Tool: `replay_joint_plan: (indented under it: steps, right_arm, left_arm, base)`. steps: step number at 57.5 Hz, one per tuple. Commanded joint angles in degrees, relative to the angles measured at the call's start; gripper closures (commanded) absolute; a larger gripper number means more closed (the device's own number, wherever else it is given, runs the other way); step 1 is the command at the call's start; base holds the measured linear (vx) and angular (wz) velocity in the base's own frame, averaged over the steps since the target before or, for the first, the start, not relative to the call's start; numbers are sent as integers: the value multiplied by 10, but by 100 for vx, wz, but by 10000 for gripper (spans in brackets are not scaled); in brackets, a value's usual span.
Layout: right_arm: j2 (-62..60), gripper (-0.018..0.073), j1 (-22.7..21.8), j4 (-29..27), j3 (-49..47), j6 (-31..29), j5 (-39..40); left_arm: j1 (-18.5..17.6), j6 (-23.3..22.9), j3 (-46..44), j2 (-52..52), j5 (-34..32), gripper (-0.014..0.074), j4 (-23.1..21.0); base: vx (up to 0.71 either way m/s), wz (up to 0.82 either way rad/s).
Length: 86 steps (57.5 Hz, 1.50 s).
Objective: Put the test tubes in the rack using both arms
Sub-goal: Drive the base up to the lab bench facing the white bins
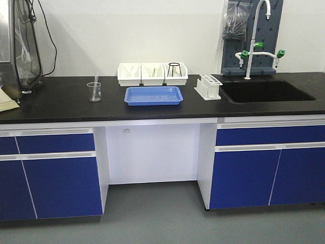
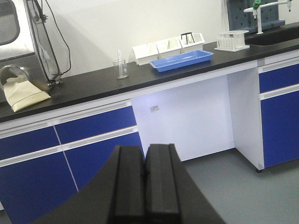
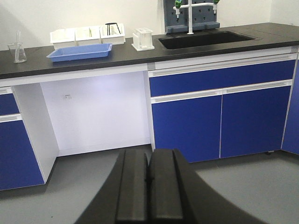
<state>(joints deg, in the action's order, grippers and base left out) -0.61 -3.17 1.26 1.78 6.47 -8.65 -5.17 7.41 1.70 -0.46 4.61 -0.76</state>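
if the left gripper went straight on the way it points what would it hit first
The left gripper would likely meet the white wall behind the counter first; nothing nearer shows, but depth is unclear.

On the counter (image 1: 51, 101), the beaker (image 1: 94, 93) holding the test tubes (image 1: 96, 77) stands left of centre frame, the tray (image 1: 153, 95) at centre. Three bins (image 1: 152, 74) sit in a row behind the tray (side by side), the rack (image 1: 208, 87) right of it, beside the sink (image 1: 266, 91)

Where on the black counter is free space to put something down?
Bare counter lies left of the beaker, between beaker and tray, and along the front edge. It is crowded where the bins, tray and rack sit close together beside the sink.
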Motion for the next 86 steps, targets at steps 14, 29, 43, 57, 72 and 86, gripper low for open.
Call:
replay_joint_plan:
  steps: [14,29,43,57,72,86]
  right_arm:
    - [-2,566,-3,4,6,-3,50]
    - [-2,566,-3,4,6,-3,50]
    - [-2,566,-3,4,6,-3,50]
    - [-2,566,-3,4,6,-3,50]
    - [-2,566,-3,4,6,-3,50]
    - [-2,566,-4,4,6,-3,50]
  left_arm:
    - [-1,-5,15,-11,-46,617,-2]
    - [-1,-5,15,-11,-46,617,-2]
    - [-1,-5,15,-11,-46,617,-2]
    - [-1,-5,15,-11,-46,617,-2]
    - [-1,-5,15,-11,-46,617,-2]
    - [-1,-5,15,-11,-46,617,-2]
  base:
    - [0,0]
    - [0,0]
    - [0,0]
    - [3,-2]
    - [13,-6]
    - [20,-6]
